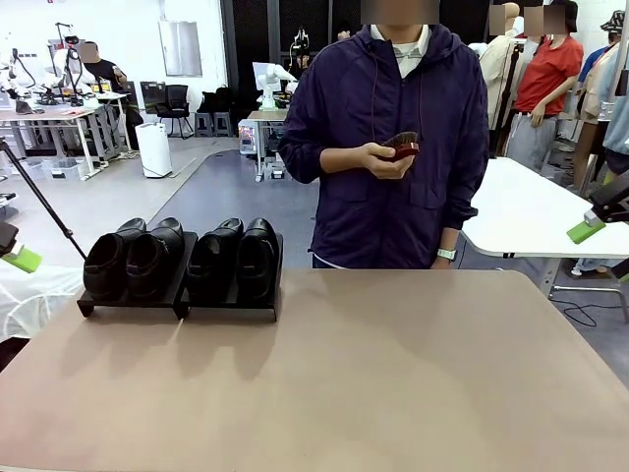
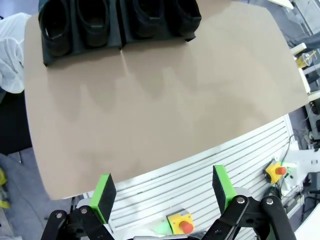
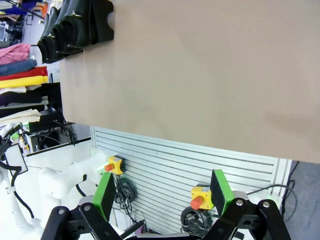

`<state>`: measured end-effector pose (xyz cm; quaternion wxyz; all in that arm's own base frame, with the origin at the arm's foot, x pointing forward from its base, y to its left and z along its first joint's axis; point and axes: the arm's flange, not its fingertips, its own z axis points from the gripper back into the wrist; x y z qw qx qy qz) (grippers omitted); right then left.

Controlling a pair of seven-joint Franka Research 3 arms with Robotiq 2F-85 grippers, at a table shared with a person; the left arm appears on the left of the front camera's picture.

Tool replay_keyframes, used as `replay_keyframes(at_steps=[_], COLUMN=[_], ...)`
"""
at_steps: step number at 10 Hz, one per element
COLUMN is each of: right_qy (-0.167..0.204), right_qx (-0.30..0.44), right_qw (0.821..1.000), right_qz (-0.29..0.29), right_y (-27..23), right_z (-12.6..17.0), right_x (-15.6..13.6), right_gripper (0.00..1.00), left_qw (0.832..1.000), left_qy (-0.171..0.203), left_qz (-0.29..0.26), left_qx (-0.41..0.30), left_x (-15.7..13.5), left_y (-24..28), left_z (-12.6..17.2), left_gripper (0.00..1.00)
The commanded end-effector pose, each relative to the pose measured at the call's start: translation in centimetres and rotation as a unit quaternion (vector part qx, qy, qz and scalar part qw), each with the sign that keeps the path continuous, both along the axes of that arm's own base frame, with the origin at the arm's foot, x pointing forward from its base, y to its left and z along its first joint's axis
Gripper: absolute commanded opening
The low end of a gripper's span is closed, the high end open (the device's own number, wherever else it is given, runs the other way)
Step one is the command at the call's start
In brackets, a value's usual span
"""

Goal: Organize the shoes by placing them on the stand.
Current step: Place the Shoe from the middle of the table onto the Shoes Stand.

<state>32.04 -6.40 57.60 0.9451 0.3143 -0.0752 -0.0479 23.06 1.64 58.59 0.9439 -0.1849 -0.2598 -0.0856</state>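
Worktop [image 1: 393, 374]: four shoes [image 1: 182, 261] on stand [image 1: 177, 300], far-left corner. Left end effector [image 2: 165, 192] and right end effector [image 3: 162, 192] both released, holding nothing.

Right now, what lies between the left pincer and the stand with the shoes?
Nothing but bare tabletop. In the left wrist view the open left pincer hangs off the table's near edge, and the stand with the shoes sits at the far side.

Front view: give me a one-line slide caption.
Four black shoes lined up on the stand at the table's far left; a person stands behind.
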Motion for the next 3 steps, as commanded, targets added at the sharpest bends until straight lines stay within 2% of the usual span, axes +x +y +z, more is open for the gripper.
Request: replay_keyframes(at_steps=[1, 3], right_qy=[0.0, 0.0], right_qx=[0.003, 0.003], right_qw=[1.0, 1.0], right_qz=[-0.001, -0.001], right_y=[0.07, 0.07], right_z=[0.28, 0.28], right_x=[0.08, 0.08], right_gripper=[1.0, 1.0], left_qw=[1.0, 1.0], left_qy=[0.001, 0.001], left_qz=[0.001, 0.001], left_qx=[0.0, 0.0], left_x=[-0.13, -0.13], left_y=[0.37, 0.37], left_z=[0.01, 0.01], left_gripper=[1.0, 1.0])
